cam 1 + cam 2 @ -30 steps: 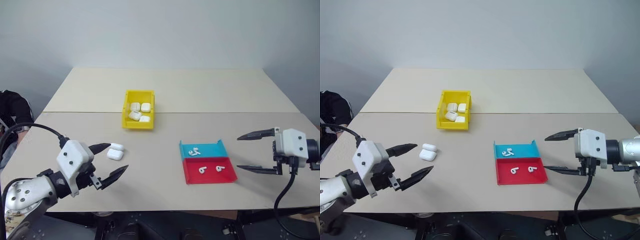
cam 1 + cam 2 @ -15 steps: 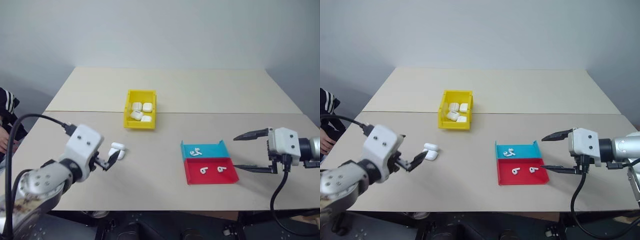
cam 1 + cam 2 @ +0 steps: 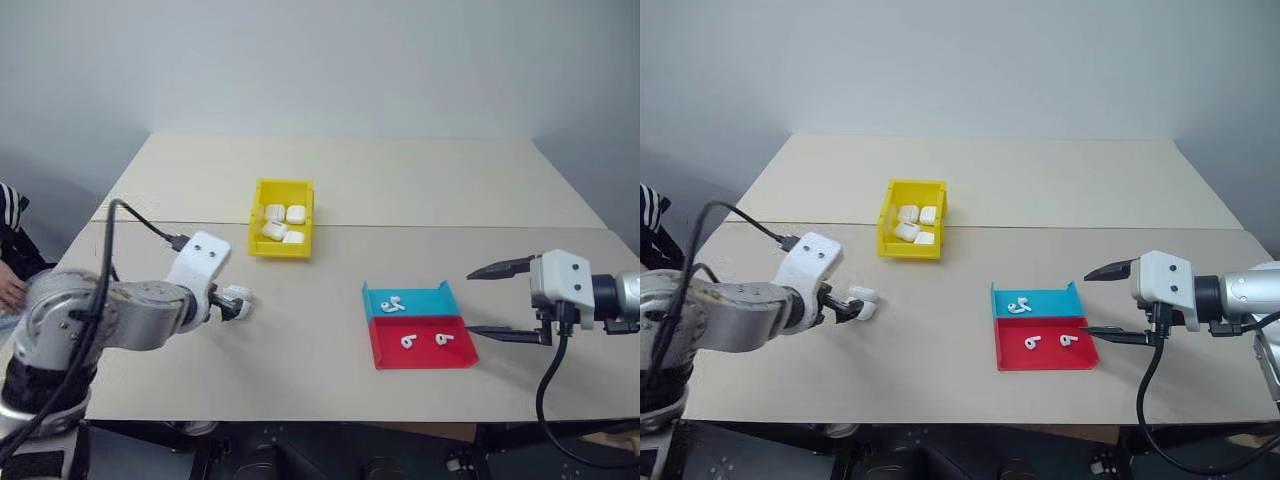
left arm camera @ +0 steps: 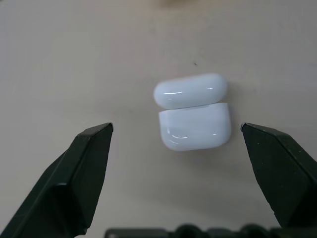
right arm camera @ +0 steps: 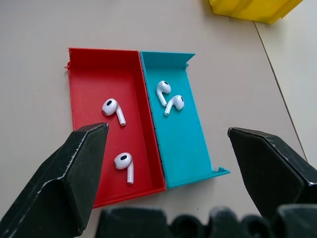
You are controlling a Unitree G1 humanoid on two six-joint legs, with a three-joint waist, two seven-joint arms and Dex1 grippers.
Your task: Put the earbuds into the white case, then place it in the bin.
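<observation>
The white case (image 4: 194,125) lies on the table with its lid (image 4: 190,90) flipped back. My left gripper (image 4: 177,127) is open and points down at it, one finger on each side, neither touching. In the head views the same case (image 3: 240,298) peeks out just past that gripper (image 3: 226,306). Two earbuds (image 5: 114,110) lie in the red half of a shallow tray and two earbuds (image 5: 168,98) in the blue half. My right gripper (image 5: 167,129) hovers open to the right of the tray (image 3: 425,352), empty. The yellow bin (image 3: 280,250) sits farther back.
The bin holds several white cases (image 3: 282,222). A seam between two tabletops (image 3: 450,226) runs across just behind the tray. A person's striped sleeve (image 3: 8,200) and hand (image 3: 10,290) show at the left edge.
My left arm swung forward and tipped its gripper down, bringing the open fingers around the white case. The right gripper stayed where it was.
</observation>
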